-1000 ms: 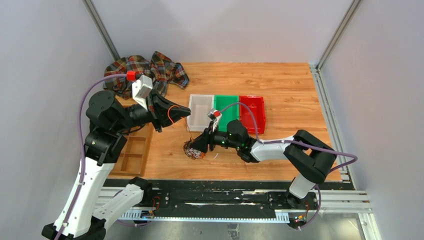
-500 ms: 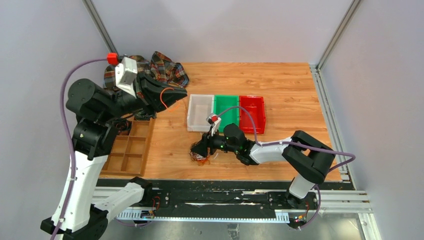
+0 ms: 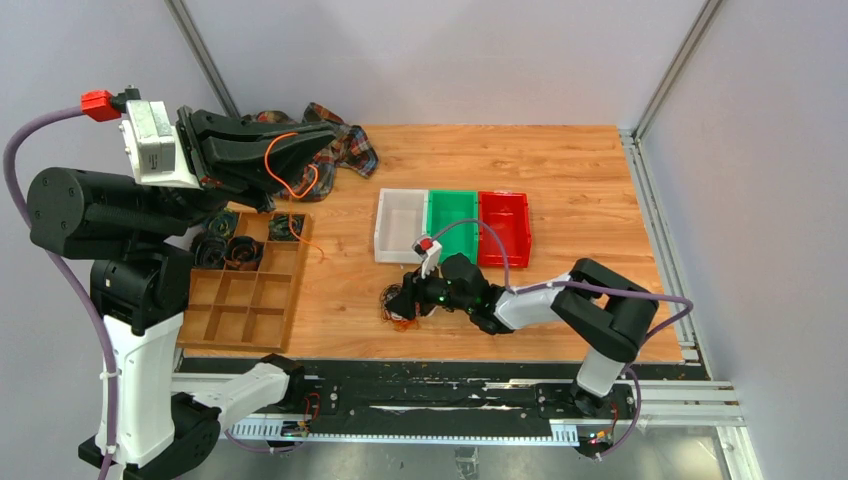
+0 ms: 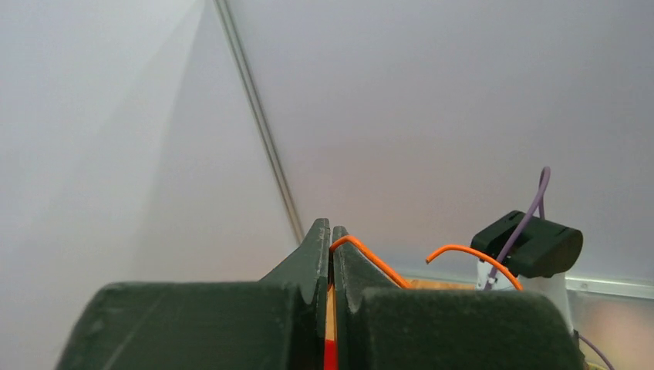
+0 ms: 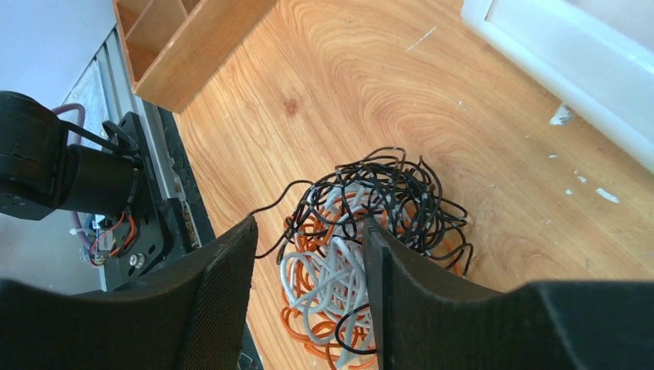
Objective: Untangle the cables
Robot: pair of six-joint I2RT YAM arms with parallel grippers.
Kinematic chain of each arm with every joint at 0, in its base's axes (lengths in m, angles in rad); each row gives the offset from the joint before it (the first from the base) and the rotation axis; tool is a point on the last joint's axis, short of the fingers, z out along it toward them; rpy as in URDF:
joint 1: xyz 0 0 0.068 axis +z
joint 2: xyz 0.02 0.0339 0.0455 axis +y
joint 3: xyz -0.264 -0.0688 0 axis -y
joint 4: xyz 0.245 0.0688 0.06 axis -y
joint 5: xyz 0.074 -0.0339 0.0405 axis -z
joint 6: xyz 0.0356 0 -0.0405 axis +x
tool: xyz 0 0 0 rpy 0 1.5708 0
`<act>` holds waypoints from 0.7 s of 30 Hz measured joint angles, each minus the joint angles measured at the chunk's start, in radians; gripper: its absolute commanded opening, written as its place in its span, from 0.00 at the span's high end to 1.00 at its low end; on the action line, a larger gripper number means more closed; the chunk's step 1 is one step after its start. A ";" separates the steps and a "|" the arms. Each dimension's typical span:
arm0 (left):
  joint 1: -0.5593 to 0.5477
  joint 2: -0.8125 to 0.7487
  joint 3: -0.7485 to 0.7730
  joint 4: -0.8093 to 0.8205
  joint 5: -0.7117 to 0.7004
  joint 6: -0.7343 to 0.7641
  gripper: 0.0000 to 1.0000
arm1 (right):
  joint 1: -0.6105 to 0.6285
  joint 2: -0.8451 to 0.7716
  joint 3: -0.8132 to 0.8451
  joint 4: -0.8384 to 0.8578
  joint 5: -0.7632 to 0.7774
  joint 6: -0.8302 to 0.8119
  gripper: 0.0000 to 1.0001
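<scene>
Right gripper (image 5: pixel 308 223) spread, straddling the cables (image 5: pixel 335 266) — left gripper (image 4: pixel 330 231) pinching an orange wire (image 4: pixel 362 248).

The left hand (image 3: pixel 328 132) rises and swings back — its pinched orange wire (image 4: pixel 461 247) now hangs well apart from the right hand (image 3: pixel 400 300).

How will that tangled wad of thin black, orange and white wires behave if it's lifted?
Likely floppy and light: the wad of thin black, orange and white wires is loose curls. Strands may snag and trail, since loops interlock.
</scene>
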 measured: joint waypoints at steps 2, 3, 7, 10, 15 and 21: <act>0.000 -0.003 -0.005 0.005 -0.004 0.008 1.00 | 0.000 -0.037 -0.002 -0.035 0.015 0.000 0.41; 0.000 -0.006 -0.019 0.007 -0.005 0.011 1.00 | 0.000 -0.063 -0.002 -0.061 0.020 -0.001 0.38; 0.000 -0.042 -0.138 0.002 -0.005 0.016 1.00 | 0.002 -0.222 0.043 -0.209 0.060 -0.022 0.34; 0.000 -0.073 -0.255 -0.021 -0.005 0.006 1.00 | 0.003 -0.321 0.130 -0.291 0.087 -0.044 0.34; -0.005 -0.121 -0.454 -0.059 -0.013 -0.019 1.00 | 0.012 -0.379 0.274 -0.325 0.092 -0.053 0.34; -0.013 -0.130 -0.544 -0.096 -0.022 -0.035 0.99 | 0.015 -0.341 0.343 -0.310 0.051 -0.025 0.36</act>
